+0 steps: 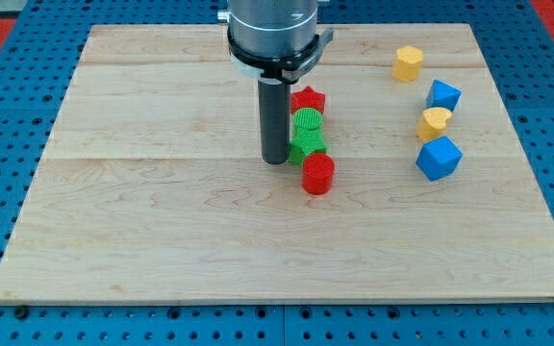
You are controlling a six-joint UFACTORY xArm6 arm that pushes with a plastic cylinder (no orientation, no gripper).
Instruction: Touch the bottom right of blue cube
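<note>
Green star nearest, beside my tip (276,160); no jaws on this rod; blue cube (439,158) at view's right on table (162,250): sweep below red cylinder, approach cube's bottom-right corner slowly

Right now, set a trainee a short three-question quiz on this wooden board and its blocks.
1. True or false: my tip touches the larger blue cube-like block at the view's right.
2. Which block lies nearest my tip? A) the green star-shaped block B) the yellow hexagonal block C) the smaller blue block
3. Fill in: the red cylinder lies toward the view's ____ from the green cylinder.

Key: 1 false, a stretch of bare wooden board separates them. 2 A. 3 bottom.
</note>
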